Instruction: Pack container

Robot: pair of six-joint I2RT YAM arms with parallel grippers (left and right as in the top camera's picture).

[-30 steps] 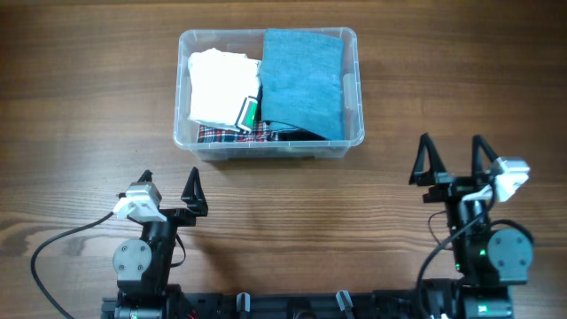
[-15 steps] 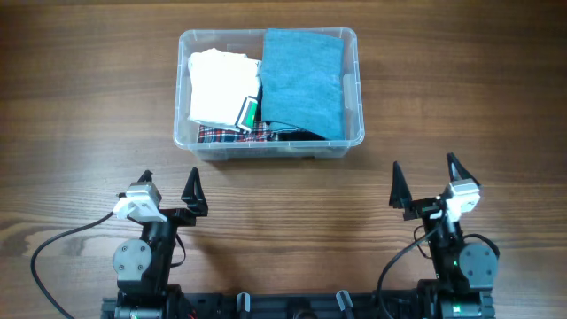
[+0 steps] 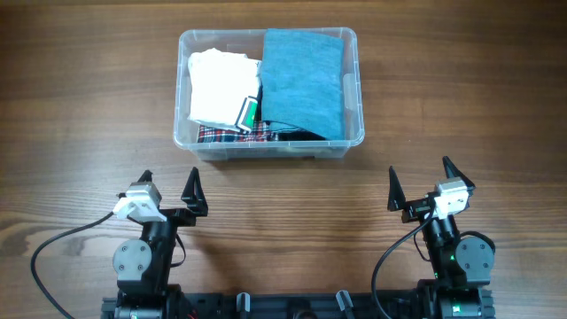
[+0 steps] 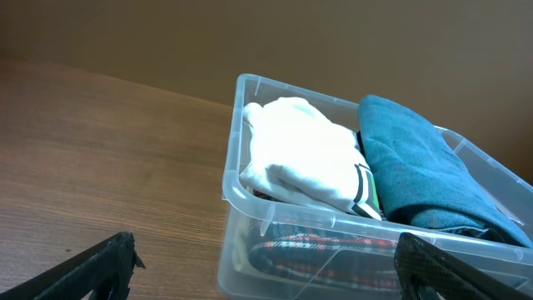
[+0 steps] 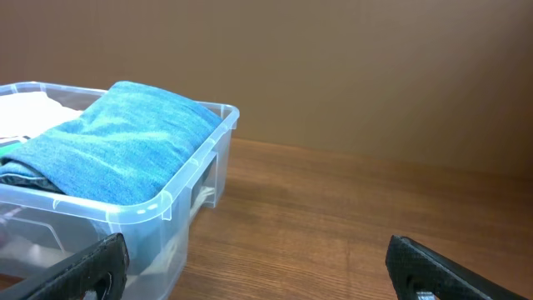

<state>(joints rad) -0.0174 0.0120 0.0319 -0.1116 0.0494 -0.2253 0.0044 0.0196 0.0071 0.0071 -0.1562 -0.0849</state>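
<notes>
The clear plastic container stands at the table's far middle. It holds a folded blue cloth on the right, a folded white cloth on the left and a red plaid cloth underneath at the front. It also shows in the left wrist view and the right wrist view. My left gripper is open and empty at the near left. My right gripper is open and empty at the near right. Both sit well short of the container.
Bare wood table lies all around the container. The arm bases and a black rail sit at the near edge, with a cable looping at the left.
My right arm has drawn back and left toward its base, with its gripper open throughout. The left arm and the container's contents have not moved.
</notes>
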